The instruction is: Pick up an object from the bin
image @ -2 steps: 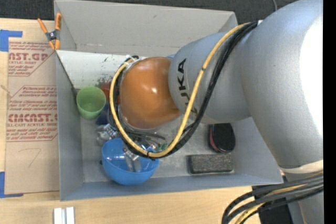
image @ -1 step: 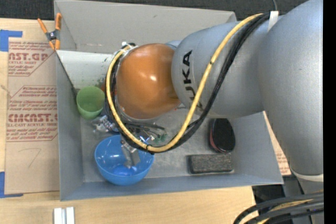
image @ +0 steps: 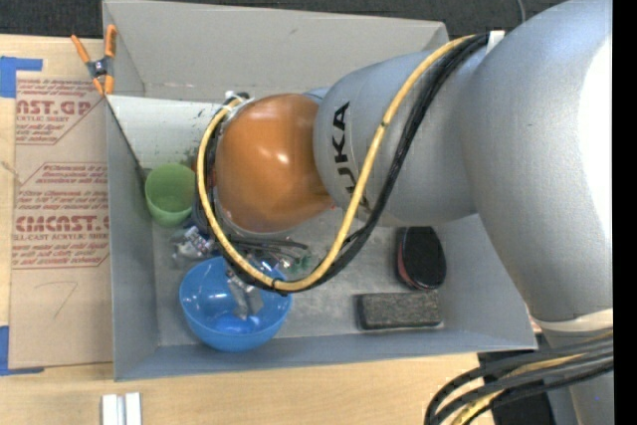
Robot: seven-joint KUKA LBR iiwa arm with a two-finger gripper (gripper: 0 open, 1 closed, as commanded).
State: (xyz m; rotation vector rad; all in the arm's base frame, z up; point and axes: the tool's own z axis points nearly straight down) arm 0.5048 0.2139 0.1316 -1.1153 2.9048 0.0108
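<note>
Status: approach/descend step, no grasp confirmed. My pincer (image: 242,302) is down inside the blue plastic bowl (image: 209,325), which sits upright, mouth up, in the lower-left corner of the bin (image: 299,43) as the camera sees it. The orange cover (image: 264,159) on my wrist hangs over most of the tool, so I can't tell whether the pincer is spread or pressed together. I see nothing pinched in it, so treat as not holding. Candidate thing is the bowl. Neighbours: a green cup (image: 169,192) just above it in the view, by the left wall, and a small heap of glinting bits (image: 189,242) between cup and bowl, running under my wrist. Well apart to the right, a black oval thing with a red edge (image: 420,257) and a dark grey rectangular block (image: 398,311) lie flat on the floor. Next move, my read: the bowl is an open thin-walled shape, so the grab has to be across its rim, one side inside and one outside, not on its floor. That means a shift toward the bowl's wall, close, then a straight lift. Risks: the bowl tips or slips when lifted off-centre, there's little room between rim and bin wall, and the heap may get dragged along.
</note>
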